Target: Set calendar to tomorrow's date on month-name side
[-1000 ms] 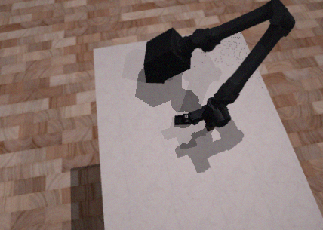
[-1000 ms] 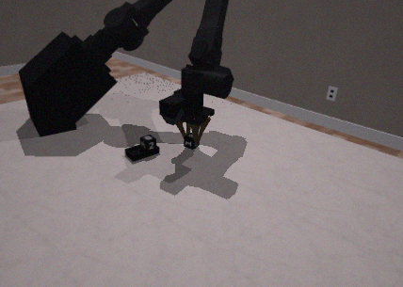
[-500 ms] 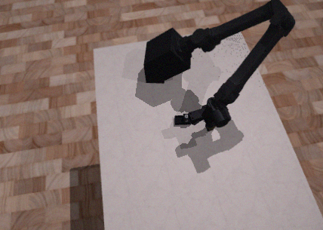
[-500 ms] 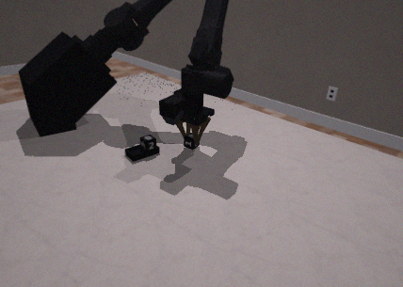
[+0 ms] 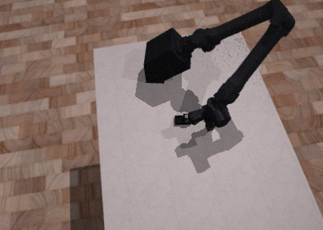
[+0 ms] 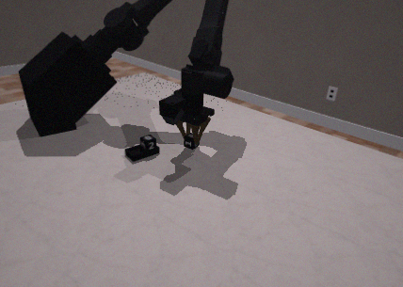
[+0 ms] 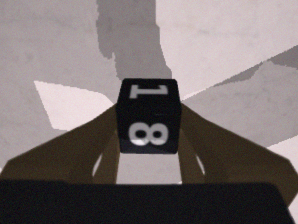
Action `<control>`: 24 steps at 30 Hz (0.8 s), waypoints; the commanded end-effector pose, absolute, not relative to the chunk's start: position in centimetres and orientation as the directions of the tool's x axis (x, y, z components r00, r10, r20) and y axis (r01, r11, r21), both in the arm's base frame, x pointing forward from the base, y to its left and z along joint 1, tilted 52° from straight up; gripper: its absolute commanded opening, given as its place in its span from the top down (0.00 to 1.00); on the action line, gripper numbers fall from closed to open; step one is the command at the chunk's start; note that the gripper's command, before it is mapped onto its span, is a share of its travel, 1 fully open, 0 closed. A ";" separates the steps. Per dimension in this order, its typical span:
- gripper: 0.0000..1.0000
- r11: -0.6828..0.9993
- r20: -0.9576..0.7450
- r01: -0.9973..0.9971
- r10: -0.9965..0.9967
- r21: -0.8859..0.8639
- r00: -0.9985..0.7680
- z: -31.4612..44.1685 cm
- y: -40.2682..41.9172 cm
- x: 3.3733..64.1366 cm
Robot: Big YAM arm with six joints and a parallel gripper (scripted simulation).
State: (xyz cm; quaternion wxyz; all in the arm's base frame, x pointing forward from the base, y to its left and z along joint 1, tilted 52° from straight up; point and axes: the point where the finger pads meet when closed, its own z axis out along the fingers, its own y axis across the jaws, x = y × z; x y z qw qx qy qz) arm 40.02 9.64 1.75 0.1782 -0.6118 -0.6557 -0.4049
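The dark tray (image 5: 177, 121) (image 6: 134, 154) lies on the table. One black cube (image 5: 186, 116) (image 6: 149, 143) stands at its right end in the top and exterior views. In the exterior view this cube shows an upright white 2 on a side; its top mark is blurred. My gripper (image 6: 190, 138) (image 7: 148, 112) is shut on the other black cube (image 6: 190, 142) (image 7: 173, 118), beside the tray and low over the table; whether it touches the table I cannot tell. In the wrist view the held cube shows 1 and 8, both lying sideways. The top view hides it behind the arm. No month name is readable.
A large black box-shaped part (image 5: 166, 59) (image 6: 66, 85) joins the arm and stands behind and left of the tray. The arm's links pass above the white table (image 5: 132, 183) (image 6: 188, 238). Broad shadows lie around the tray and gripper.
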 end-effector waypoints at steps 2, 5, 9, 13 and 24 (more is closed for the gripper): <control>0.73 -0.069 0.725 0.944 0.659 0.322 -0.199 2.3 10.2 40.2; 0.73 -0.064 0.722 0.943 0.660 0.327 -0.206 2.3 10.2 40.1; 0.73 -0.054 0.717 0.939 0.661 0.339 -0.221 2.2 10.2 39.9; 0.73 -0.052 0.713 0.935 0.662 0.351 -0.231 2.5 10.1 40.4; 0.73 -0.051 0.713 0.935 0.662 0.351 -0.231 2.4 10.1 40.3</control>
